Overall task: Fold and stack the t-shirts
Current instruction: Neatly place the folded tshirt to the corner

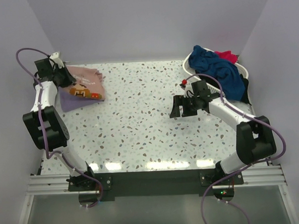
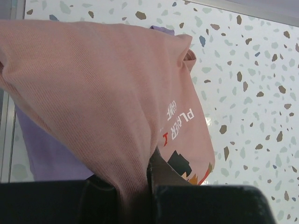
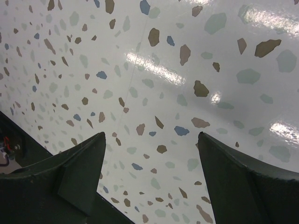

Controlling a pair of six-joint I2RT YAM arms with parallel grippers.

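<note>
The folded dusty-pink t-shirt [image 1: 85, 84] with a cartoon-and-text print lies at the far left on the lavender t-shirt [image 1: 69, 101]. My left gripper [image 1: 63, 72] is shut on the pink shirt's left edge; in the left wrist view the pink cloth [image 2: 93, 102] runs up into the closed jaws, with lavender [image 2: 44, 154] beneath. My right gripper [image 1: 181, 106] is open and empty over the bare table right of centre; its fingers [image 3: 79, 168] frame only speckled tabletop. The navy t-shirt [image 1: 217, 69] and red t-shirt [image 1: 227, 55] lie heaped in the basket; black cloth [image 1: 245, 88] shows at its side.
The white slatted laundry basket [image 1: 189, 62] stands at the back right corner. White walls close the table on the left, back and right. The terrazzo tabletop [image 1: 135, 122] lies between the two arms.
</note>
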